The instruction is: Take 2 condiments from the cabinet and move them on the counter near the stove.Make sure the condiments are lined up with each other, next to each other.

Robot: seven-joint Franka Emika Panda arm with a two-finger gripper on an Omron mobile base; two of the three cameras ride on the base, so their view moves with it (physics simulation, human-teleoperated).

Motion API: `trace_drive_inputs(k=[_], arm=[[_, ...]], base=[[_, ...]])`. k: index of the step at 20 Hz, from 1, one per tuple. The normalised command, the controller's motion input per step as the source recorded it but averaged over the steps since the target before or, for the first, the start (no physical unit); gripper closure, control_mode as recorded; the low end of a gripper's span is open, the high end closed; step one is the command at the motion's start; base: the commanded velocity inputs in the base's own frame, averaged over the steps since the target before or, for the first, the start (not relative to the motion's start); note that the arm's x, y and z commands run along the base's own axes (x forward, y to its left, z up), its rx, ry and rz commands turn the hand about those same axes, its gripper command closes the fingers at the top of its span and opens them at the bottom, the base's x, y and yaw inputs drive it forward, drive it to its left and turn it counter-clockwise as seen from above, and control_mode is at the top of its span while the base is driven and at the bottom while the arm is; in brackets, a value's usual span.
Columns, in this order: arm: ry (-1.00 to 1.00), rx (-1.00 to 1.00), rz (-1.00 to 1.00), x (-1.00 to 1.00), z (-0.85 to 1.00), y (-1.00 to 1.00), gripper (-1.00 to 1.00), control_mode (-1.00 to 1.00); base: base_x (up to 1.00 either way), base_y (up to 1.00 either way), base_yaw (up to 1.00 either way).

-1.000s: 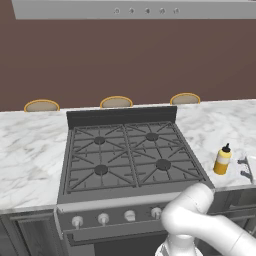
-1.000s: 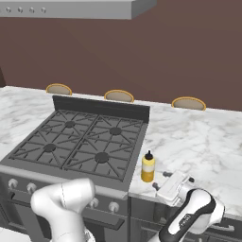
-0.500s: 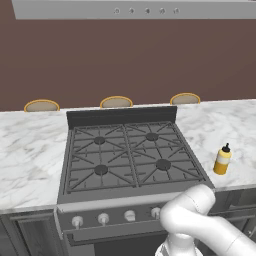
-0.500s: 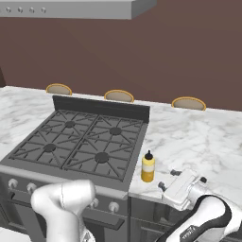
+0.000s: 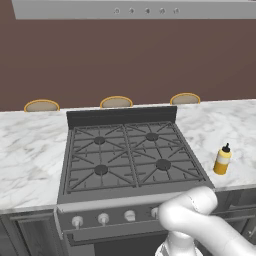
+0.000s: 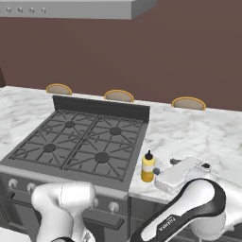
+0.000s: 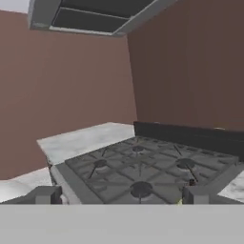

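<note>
Yellow squeeze bottle [image 5: 222, 160] stands upright on the white marble counter [image 5: 30, 160] in the left base view, just right of the gas stove [image 5: 131, 159] and apart from it. Its long axis runs vertical and the dark nozzle points up.

From the right base view the same bottle [image 6: 148, 167] stands near the counter's [image 6: 189, 130] front edge, beside the stove's [image 6: 75, 149] right front corner, with the gripper [image 6: 182, 171] just to its right, jaws spread wide and nothing between them. One condiment looks placed; the second condiment is likely the next job, so the hand should draw straight away from the bottle without clipping it, leaving room alongside for a neat row.

Along the hand view, the two dark fingertips [image 7: 45, 195] stand far apart over the stove grates [image 7: 138, 169].
</note>
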Motion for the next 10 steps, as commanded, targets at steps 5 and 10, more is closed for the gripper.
trace_drive_inputs(k=[5, 10], arm=[[0.54, -0.23, -0.07, -0.11, 0.51, 0.52, -1.00, -1.00], [0.63, -0.35, -0.15, -0.02, 0.14, 0.79, -1.00, -1.00]], base=[[0.00, 0.00, 0.00], [0.00, 0.00, 0.00]])
